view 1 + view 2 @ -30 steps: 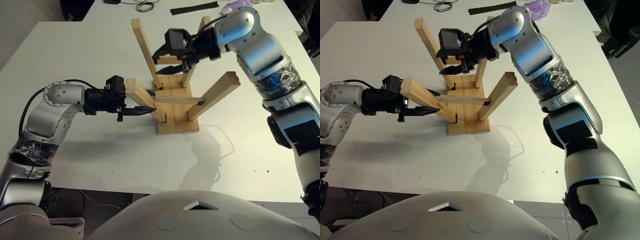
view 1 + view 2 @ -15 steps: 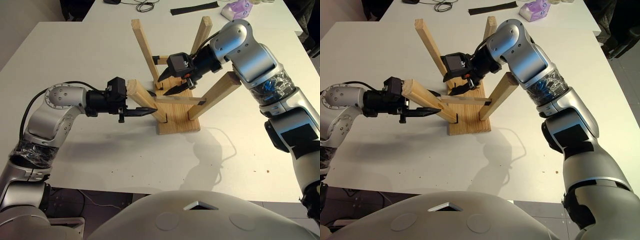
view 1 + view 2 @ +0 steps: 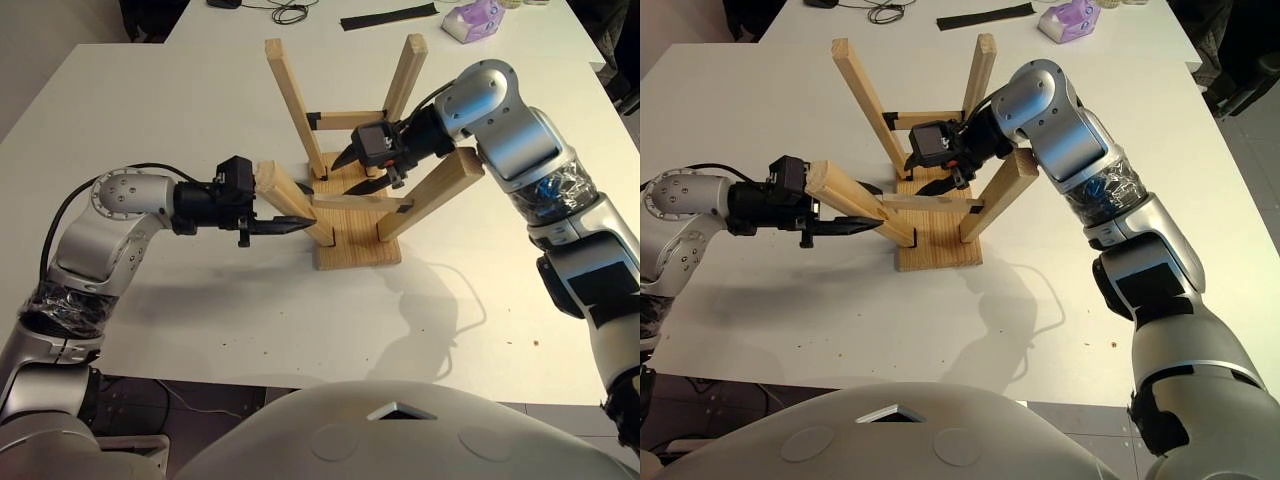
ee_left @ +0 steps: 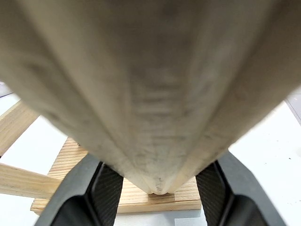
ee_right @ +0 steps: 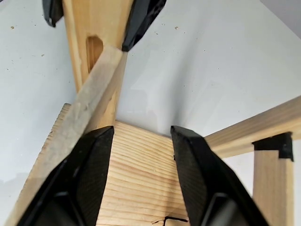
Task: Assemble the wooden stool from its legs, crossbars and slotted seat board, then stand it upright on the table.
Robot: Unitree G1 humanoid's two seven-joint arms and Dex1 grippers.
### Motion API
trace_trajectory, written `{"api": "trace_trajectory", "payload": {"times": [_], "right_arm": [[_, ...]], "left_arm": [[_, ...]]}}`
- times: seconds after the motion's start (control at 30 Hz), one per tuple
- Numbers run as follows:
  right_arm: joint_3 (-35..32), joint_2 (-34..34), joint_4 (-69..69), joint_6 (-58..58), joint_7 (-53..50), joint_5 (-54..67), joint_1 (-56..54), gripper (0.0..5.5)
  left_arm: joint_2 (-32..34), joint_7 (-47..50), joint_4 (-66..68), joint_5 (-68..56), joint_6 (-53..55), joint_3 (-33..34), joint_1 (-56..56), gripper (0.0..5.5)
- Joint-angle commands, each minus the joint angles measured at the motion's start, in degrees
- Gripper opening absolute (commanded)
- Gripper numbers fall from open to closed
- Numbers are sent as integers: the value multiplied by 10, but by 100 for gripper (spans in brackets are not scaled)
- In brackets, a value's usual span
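the left gripper (image 3: pixel 305 207) is clamped across the near-left leg (image 3: pixel 272 182) of the stool, one finger on each side of the wood, partway up from where the leg meets the seat board (image 3: pixel 355 250). the right gripper (image 3: pixel 345 177) hangs inside the frame above the seat board, between the two rows of legs. its fingers (image 5: pixel 91 174) are spread apart and hold nothing, just beside the near crossbar (image 3: pixel 360 201). the stool lies upside down near the middle of the white table (image 3: pixel 200 300), board flat and four legs splayed upward. the near crossbar spans from the near-left leg to the near-right leg (image 3: pixel 430 195). the far crossbar (image 3: pixel 350 120) joins the far-left leg (image 3: pixel 290 100) and far-right leg (image 3: pixel 405 65).
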Motion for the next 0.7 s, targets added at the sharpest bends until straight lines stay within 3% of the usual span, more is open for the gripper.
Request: {"api": "trace_trajectory", "payload": {"times": [0.03, 0.7], "right_arm": [[30, 10, -24, 12, 25, -6, 46, 225], [31, 19, -71, 51, 42, 20, 55, 225]], "left_arm": [[26, 7, 15, 100, 49, -52, 59, 203], [5, 63, 45, 145, 67, -75, 44, 203]]}}
